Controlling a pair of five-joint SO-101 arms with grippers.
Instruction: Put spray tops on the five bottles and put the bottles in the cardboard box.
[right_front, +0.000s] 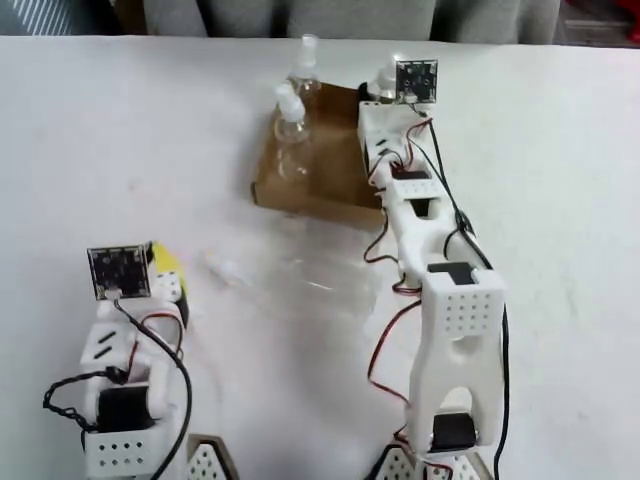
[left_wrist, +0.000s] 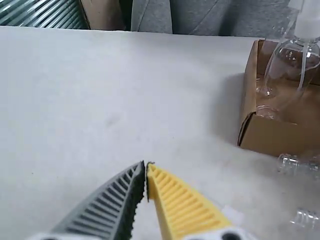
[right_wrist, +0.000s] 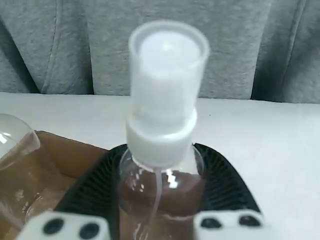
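Two capped bottles (right_front: 291, 118) stood in the cardboard box (right_front: 330, 190) near the desk's far edge. Left wrist: the left hand (left_wrist: 146, 175) was pinched shut, empty. Right wrist: the right hand (right_wrist: 160, 200) clasped another capped bottle (right_wrist: 162, 165) by its round body at the box, seemingly light, slick plastic.

Bright, diffuse lighting in all views, apparently from overhead. The white table (right_front: 120, 130) is blown out in the high view (the clear bottles (right_front: 320, 285) lying on it are barely separated from it). Shadows are kept soft: a faint one is cast on the table beside the cardboard box (left_wrist: 270, 135) wall. Small specular glints are picked up on the capped bottle (right_wrist: 162, 185).
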